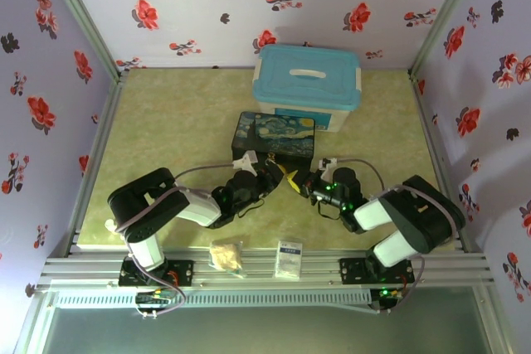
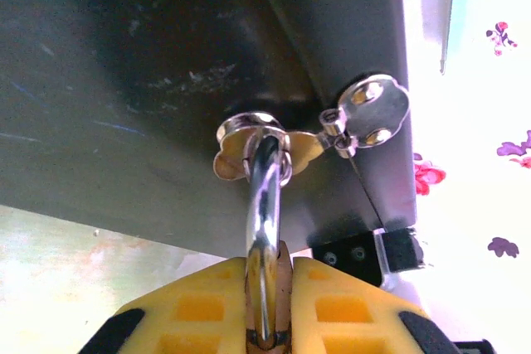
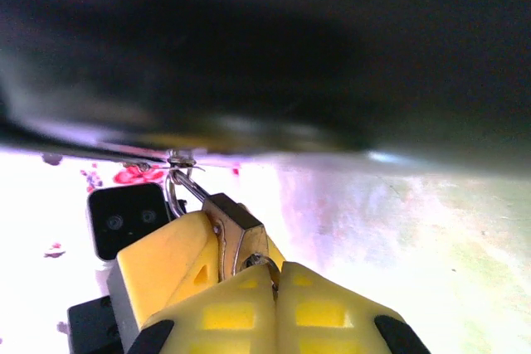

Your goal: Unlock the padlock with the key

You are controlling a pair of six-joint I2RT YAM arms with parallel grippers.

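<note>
My left pincer [image 2: 267, 325] clamps the padlock [image 2: 265, 230], bottom centre of the left wrist view, hooked through the clasp [image 2: 249, 140]. I judge my right pincer [image 3: 276, 283] pinches the key [image 3: 259, 261]: tiny, stiff, slippery, so hold its head.

The bench [image 1: 166, 130] is enclosed on three sides by a back wall [image 1: 249, 14], a left wall [image 1: 33, 80] and a right wall [image 1: 498, 80], all papered in pale lavender printed with red and black flowers. The corners are framed by metal posts [image 1: 83, 18]. The bench is covered in mottled yellow-green, and its near edge is bounded by aluminium rails [image 1: 83, 269].
</note>
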